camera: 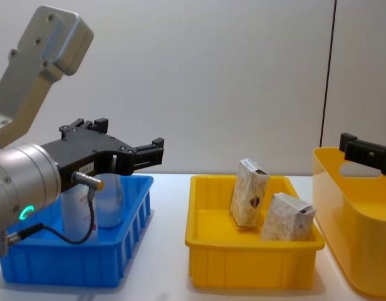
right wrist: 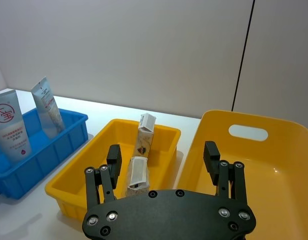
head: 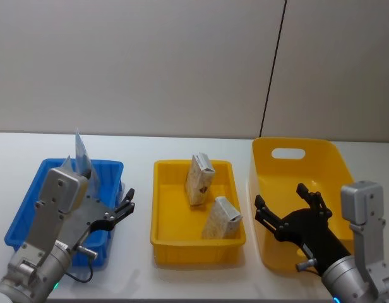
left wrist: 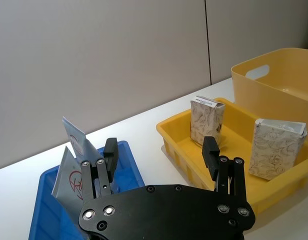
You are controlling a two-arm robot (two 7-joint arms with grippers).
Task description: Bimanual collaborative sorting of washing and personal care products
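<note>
Lower left, left gripper [head: 127, 203] spread open, empty; lower right, right gripper [head: 280, 196] likewise. Centre frame, two cartons [head: 199, 178] leaning in yellow tray [head: 197, 251]. Likely light, stiff, crushable: best pinched gently across broad faces, mid-height.

Table [head: 139, 172], blue bin [head: 25, 209], yellow tray [head: 196, 245], yellow tub [head: 322, 161]

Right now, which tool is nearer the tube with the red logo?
Left. The left tool hovers open at the blue bin's right edge, close to the tube standing inside. The right tool is open at the tall yellow bin, beyond the yellow tray.
</note>
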